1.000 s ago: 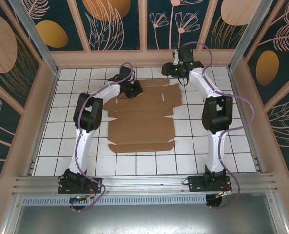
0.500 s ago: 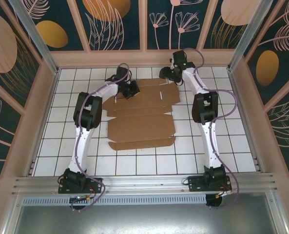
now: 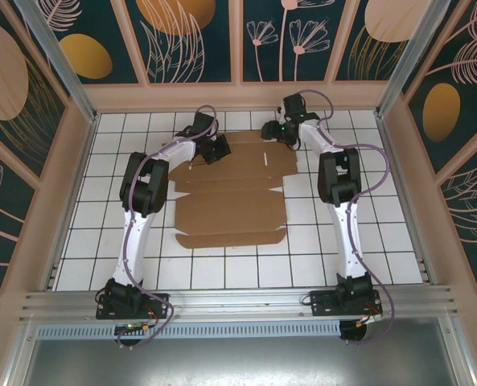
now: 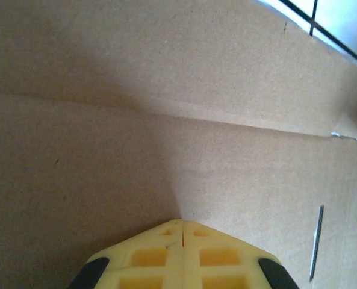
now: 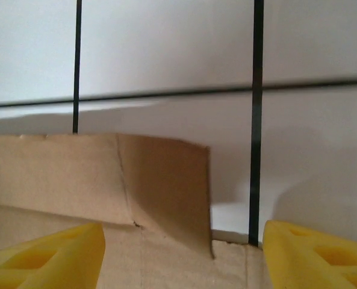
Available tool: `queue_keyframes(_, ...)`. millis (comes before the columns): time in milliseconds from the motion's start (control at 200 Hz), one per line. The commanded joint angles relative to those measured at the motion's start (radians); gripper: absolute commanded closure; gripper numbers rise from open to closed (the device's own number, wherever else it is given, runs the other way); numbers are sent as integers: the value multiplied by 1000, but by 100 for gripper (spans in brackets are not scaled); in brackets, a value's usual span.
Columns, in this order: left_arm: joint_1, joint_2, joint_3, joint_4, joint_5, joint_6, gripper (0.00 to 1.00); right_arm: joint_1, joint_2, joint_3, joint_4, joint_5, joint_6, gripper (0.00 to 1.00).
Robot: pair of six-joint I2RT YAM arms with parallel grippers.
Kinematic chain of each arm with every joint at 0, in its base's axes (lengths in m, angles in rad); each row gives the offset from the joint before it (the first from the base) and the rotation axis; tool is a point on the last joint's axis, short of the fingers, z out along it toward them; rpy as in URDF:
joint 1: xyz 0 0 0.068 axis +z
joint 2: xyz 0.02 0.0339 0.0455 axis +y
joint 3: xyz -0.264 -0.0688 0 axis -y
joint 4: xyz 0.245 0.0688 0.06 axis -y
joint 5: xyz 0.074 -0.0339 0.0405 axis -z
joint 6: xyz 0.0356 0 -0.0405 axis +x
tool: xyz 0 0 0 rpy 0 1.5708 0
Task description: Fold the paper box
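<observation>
The paper box point(image 3: 234, 211) lies as a flat sheet in the middle of the tiled table point(image 3: 383, 241), its creases running left to right. At its far edge the left gripper point(image 3: 215, 149), closed and empty, rests tip-down on the cardboard. The right gripper point(image 3: 273, 133), jaws apart, faces the far-right corner flap, the nearer arm to lift it.

No text, label or number can be read anywhere — plain surfaces throughout.

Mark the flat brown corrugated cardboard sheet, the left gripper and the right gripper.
flat brown corrugated cardboard sheet point(image 3: 234, 211): top external view, its middle panel.
left gripper point(image 4: 182, 223): left wrist view, seam between its shut yellow fingertips.
right gripper point(image 5: 183, 232): right wrist view, gap between its open yellow fingertips.
</observation>
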Motion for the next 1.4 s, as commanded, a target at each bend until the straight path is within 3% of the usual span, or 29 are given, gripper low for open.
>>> queue_keyframes(0, -26, -23, -68, -166, -140, 55, 100, 36, -124, -192, 46, 83, -20, 30)
queue_keyframes(280, -97, -156, -322, -110, -197, 29, 99, 34, -289, -409, 127, 107, -56, 30)
queue_keyframes(410, -103, -199, -411, -37, -138, -39, 97, 19, -291, -405, 137, 54, -42, 30)
queue_keyframes(676, -105, -160, -340, -78, -192, 9, 97, -6, -214, -331, 164, -102, 23, 43)
queue_keyframes(946, -105, -119, -287, -93, -167, 14, 98, -15, -119, -247, 138, -246, 45, 55)
queue_keyframes(1096, -103, -121, -289, -88, -154, 7, 98, -16, -143, -293, 159, -218, 57, 63)
queue_keyframes(1181, -103, -124, -290, -87, -152, 9, 98, -11, -157, -294, 155, -179, 65, 79)
queue_keyframes(1396, -103, -131, -293, -79, -145, 7, 98, 91, -130, -114, 0, 113, 0, 90)
